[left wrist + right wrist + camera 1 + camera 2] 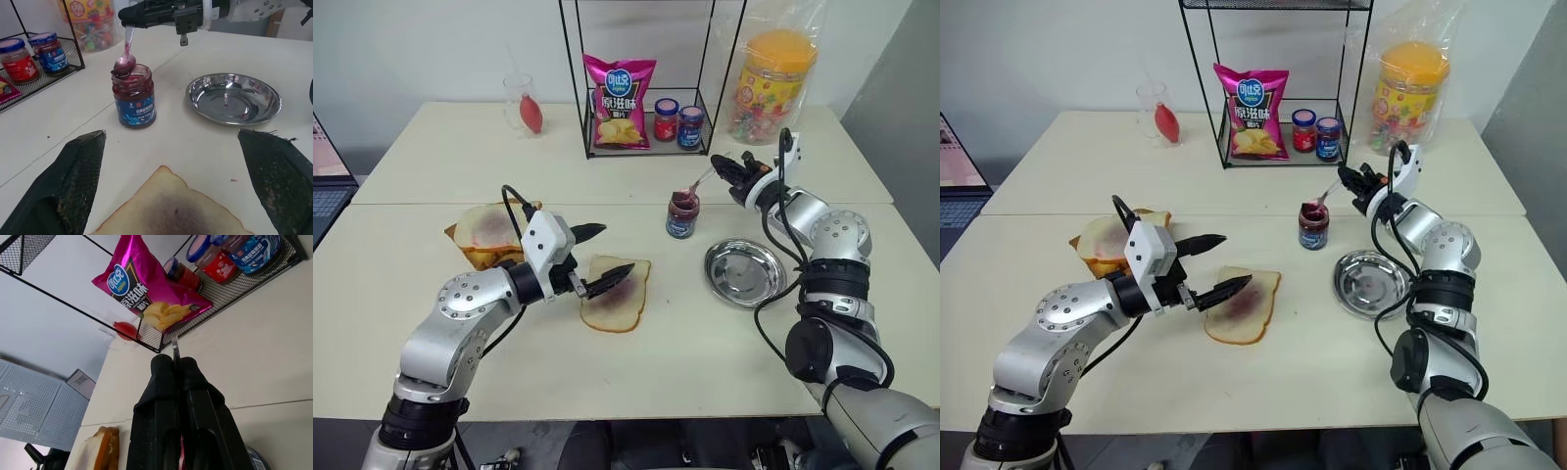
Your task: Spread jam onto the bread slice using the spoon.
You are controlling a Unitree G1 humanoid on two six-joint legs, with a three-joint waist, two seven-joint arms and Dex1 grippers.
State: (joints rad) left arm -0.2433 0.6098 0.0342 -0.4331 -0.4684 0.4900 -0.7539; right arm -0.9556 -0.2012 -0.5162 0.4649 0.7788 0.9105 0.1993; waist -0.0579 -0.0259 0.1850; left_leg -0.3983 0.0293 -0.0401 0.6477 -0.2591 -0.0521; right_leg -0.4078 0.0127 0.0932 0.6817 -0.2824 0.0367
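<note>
Your open jam jar (682,214) holds dark jam (128,78); right gripper (722,168) pinches the spoon (125,54), bowl at its mouth. Left gripper (600,257) gapes wide, empty, above the bread slice (617,305).

A robotics test room dressed as a mock snack corner, not a lived-in kitchen. Two plain cream tables (421,294) pushed together stand against a bare white wall (431,49); no sink, stove or cupboards. A thin black wire rack (641,147) holds a pink bag of crisps (619,103) and three lidded jars (677,122), set out as props beside a tub of sweets (771,83) wrapped in clear plastic. An open laptop (325,181) sits at the table's far left edge, and a white perforated panel (34,406) stands in the background of the right wrist view.
</note>
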